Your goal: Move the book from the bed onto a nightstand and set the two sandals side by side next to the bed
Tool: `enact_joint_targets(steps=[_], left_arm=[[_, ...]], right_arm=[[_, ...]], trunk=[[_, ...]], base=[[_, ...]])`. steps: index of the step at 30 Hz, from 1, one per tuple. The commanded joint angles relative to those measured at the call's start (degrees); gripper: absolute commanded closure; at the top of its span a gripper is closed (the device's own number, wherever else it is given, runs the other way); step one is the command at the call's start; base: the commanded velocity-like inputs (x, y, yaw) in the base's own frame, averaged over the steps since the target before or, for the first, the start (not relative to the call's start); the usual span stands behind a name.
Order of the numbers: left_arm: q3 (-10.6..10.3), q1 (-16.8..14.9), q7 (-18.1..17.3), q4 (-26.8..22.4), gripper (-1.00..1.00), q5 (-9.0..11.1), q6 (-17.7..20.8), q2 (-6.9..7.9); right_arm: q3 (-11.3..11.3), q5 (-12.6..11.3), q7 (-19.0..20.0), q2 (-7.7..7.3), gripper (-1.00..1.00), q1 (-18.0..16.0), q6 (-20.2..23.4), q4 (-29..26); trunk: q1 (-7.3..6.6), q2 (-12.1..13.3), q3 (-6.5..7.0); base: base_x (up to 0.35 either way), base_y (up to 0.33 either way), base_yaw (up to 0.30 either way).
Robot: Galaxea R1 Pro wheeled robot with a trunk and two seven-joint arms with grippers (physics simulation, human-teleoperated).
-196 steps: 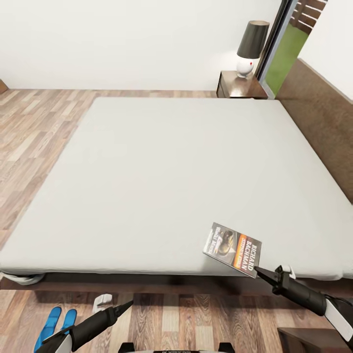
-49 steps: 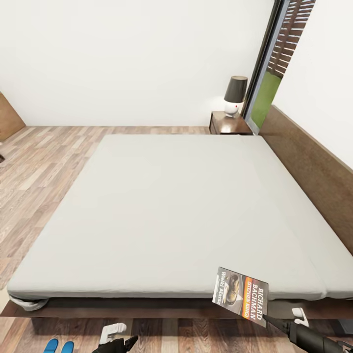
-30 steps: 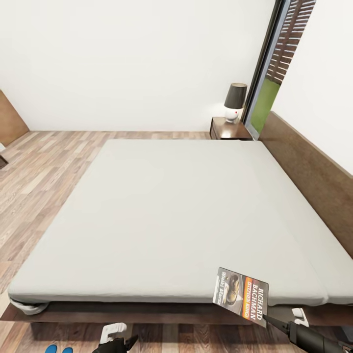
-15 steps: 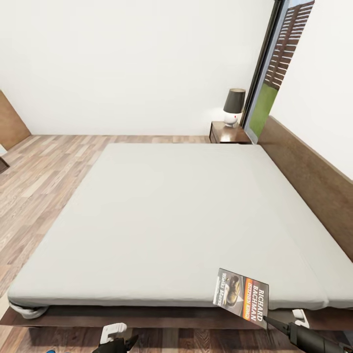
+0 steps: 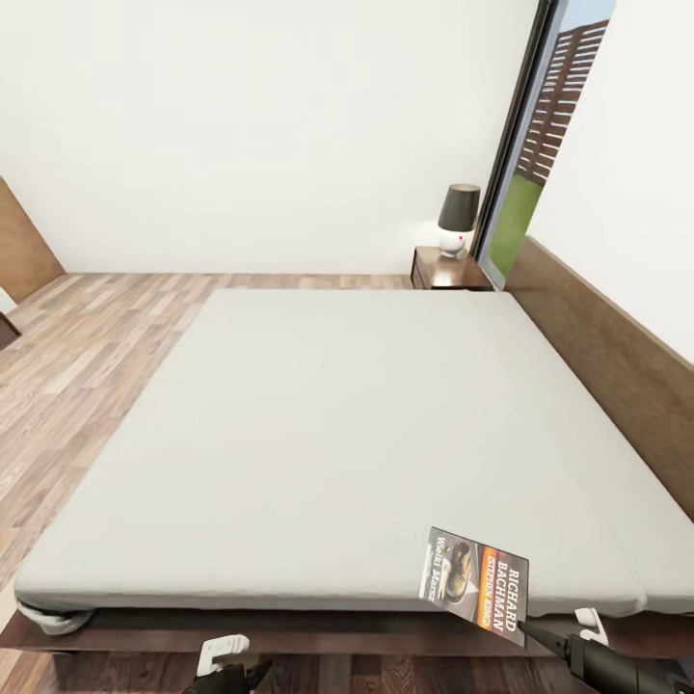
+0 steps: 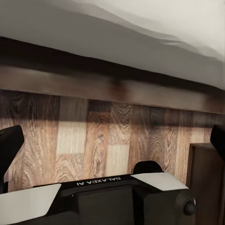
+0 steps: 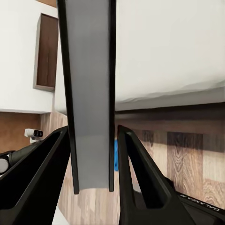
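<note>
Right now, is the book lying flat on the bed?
No, the book is lifted up off the bed, pinched at its corner by the right claw.

Black tapered right gripper (image 7: 93, 159) fingers, white casing, possibly "GALAXEA AI" lettering

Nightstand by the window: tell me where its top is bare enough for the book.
The nightstand top shows a bare strip in front of the lamp, toward the bed; the lamp base crowds the rear. The right pincer holds the book over the near bed edge. From this far, whether the strip fits the book is uncertain.
</note>
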Motion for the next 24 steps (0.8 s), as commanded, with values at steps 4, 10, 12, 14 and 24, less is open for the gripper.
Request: enact_joint_targets(steps=[4,10,12,14,24], left_arm=[[0.3,0.0,-0.1,0.1,-1.0,-0.4,-0.3,0.01],[0.3,0.0,-0.1,0.1,-1.0,-0.4,-0.3,0.01],[0.3,0.0,-0.1,0.1,-1.0,-0.4,-0.3,0.01],[0.3,0.0,-0.1,0.1,-1.0,-0.4,-0.3,0.01],[0.3,0.0,-0.1,0.1,-1.0,-0.4,-0.4,0.01]], right_arm=[[0.4,-0.6,0.2,-0.04,1.0,0.0,0.6,0.0],[0.5,-0.6,0.2,-0.04,1.0,0.0,0.6,0.0],[0.5,-0.6,0.2,-0.04,1.0,0.0,0.6,0.0],[0.5,-0.6,0.2,-0.04,1.0,0.0,0.6,0.0],[0.5,-0.6,0.2,-0.04,1.0,0.0,0.6,0.0]], trunk=[[0.01,0.0,0.32],[0.01,0.0,0.88],[0.01,0.0,1.06],[0.01,0.0,1.25],[0.01,0.0,2.13]], base=[[0.0,0.0,0.0],[0.0,0.0,0.0],[0.0,0.0,0.0],[0.0,0.0,0.0],[0.0,0.0,0.006]])
